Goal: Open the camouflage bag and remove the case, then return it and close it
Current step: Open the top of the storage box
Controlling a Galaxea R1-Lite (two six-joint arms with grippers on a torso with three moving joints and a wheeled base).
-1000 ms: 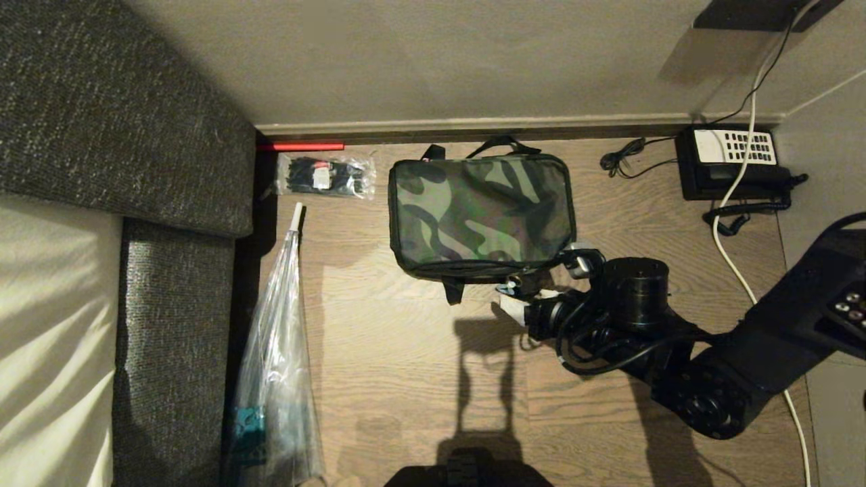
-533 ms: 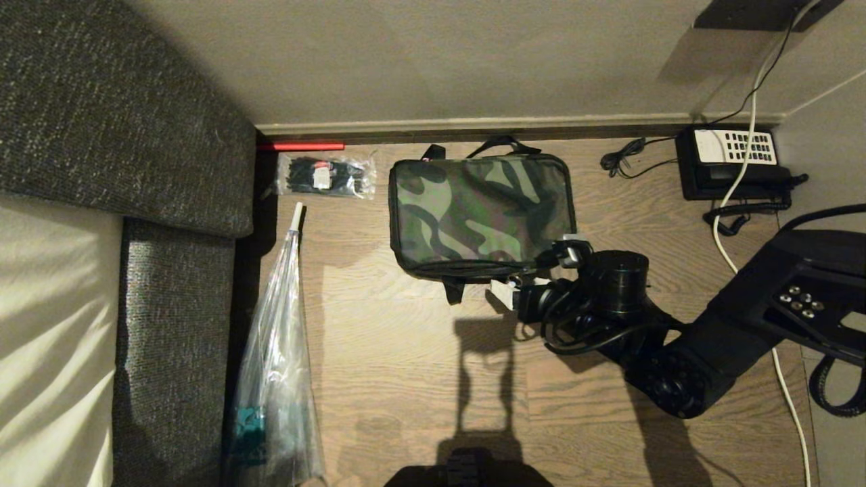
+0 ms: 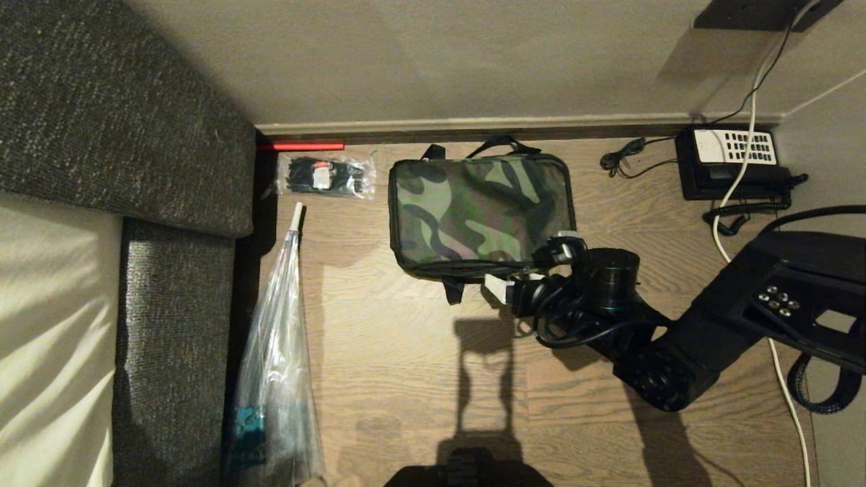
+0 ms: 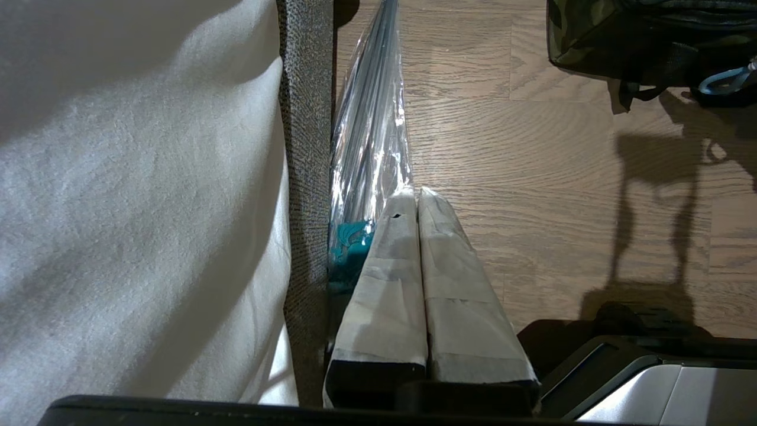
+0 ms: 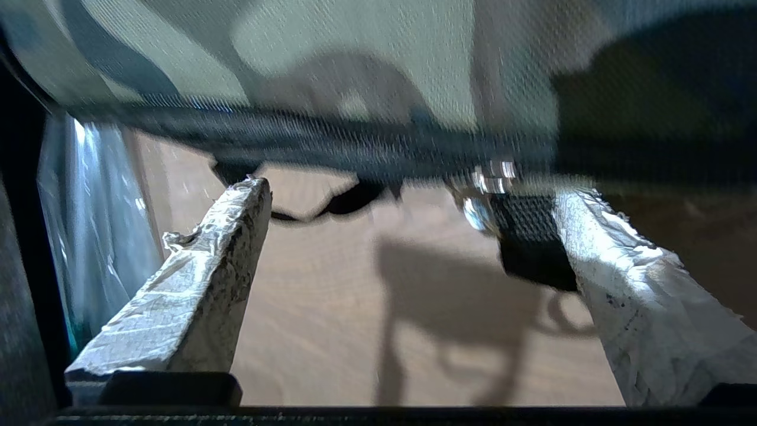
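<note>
- The camouflage bag (image 3: 480, 213) lies closed on the wooden floor (image 3: 406, 365), its far edge near the baseboard, its camouflage top facing up and black straps showing at the far and near edges.
- The right gripper (image 3: 524, 274) sits at the bag's near right corner; in the right wrist view its two taped fingers (image 5: 195, 284) stand wide apart with nothing between them, the bag's dark edge just ahead.
- A metal zipper pull (image 5: 488, 195) hangs from that edge beside one of the fingers.
- The left gripper (image 4: 417, 198) is parked low beside the grey sofa (image 3: 135, 135), its fingers pressed together, empty.
- A clear plastic umbrella (image 3: 277, 365) lies along the sofa's base.
- A black telephone (image 3: 734, 162) rests by the wall on the right.
- The case is not seen.
</note>
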